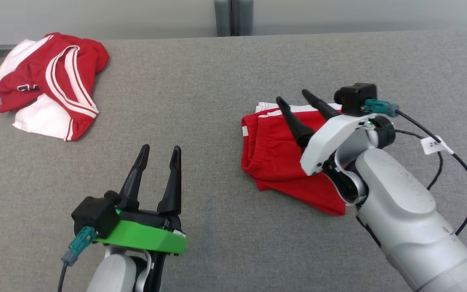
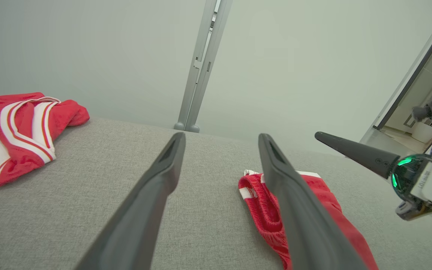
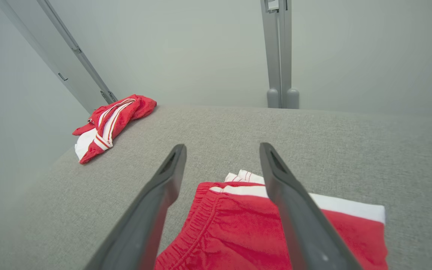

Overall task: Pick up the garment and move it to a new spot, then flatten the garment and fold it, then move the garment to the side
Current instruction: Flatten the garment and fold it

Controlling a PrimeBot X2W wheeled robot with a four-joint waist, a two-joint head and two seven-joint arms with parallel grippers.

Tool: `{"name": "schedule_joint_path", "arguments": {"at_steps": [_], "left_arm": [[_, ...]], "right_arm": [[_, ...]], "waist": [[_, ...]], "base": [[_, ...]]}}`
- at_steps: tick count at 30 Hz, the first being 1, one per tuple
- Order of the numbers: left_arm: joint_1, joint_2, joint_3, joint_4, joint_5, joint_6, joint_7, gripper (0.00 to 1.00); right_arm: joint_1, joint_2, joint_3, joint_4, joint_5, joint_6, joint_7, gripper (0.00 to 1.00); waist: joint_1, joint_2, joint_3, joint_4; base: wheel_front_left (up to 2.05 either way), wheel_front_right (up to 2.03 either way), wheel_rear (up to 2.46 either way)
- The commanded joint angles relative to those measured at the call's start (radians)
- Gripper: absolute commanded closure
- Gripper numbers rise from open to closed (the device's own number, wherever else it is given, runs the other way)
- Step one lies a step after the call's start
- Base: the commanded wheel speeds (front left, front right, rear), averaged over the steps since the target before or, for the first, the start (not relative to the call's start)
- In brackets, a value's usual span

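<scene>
My right gripper (image 1: 292,95) hovers open and empty over the folded red garment (image 1: 272,158) centre right; my left gripper (image 1: 161,147), lower left, likewise.

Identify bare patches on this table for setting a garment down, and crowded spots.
Free: the middle stretch between the crumpled garment and the folded shorts, and the far right corner. Crowded: around the shorts, under the right gripper.

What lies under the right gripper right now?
The folded red shorts with white trim, lying on the grey table. The open right gripper is over them, holding nothing. In the head view the gripper and wrist cover part of the shorts' right side.
</scene>
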Motion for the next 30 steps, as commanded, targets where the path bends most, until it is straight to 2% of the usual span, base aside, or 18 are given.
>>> {"name": "schedule_joint_path", "arguments": {"at_steps": [1,8,13,17,24,30], "left_arm": [[-0.024,0.001,0.006,0.003,0.006,0.009,0.001,0.00],[-0.026,0.002,0.026,0.012,0.018,0.039,0.001,0.00],[0.005,0.002,0.046,0.017,0.036,0.052,0.001,0.00],[0.033,0.002,0.076,0.007,0.049,0.063,0.001,0.00],[0.100,0.002,0.124,-0.024,0.117,0.084,0.001,0.00],[0.155,0.002,0.152,-0.048,0.126,0.094,0.001,0.00]], "right_arm": [[0.023,-0.016,-0.028,-0.008,-0.034,0.000,-0.041,0.00],[0.117,-0.031,-0.217,-0.067,-0.197,0.000,-0.216,0.00],[0.233,-0.002,-0.341,-0.185,-0.292,0.000,-0.249,0.00],[0.344,0.026,-0.423,-0.329,-0.378,0.000,-0.254,0.00],[0.530,0.068,-0.483,-0.555,-0.428,0.000,-0.254,0.00],[0.609,0.075,-0.497,-0.576,-0.419,0.000,-0.254,0.00]], "waist": [[0.0000,0.0000,-0.015,-0.018],[0.0000,0.0000,-0.040,-0.064],[0.0000,0.0000,-0.050,-0.083],[0.0000,0.0000,-0.057,-0.087],[0.0000,0.0000,-0.061,-0.084],[0.0000,0.0000,-0.062,-0.078]], "base": [[0.00,0.00,0.00],[0.00,0.00,0.00],[0.00,0.00,0.00],[0.00,0.00,0.00],[0.00,0.00,0.00],[0.00,0.00,0.00]]}}
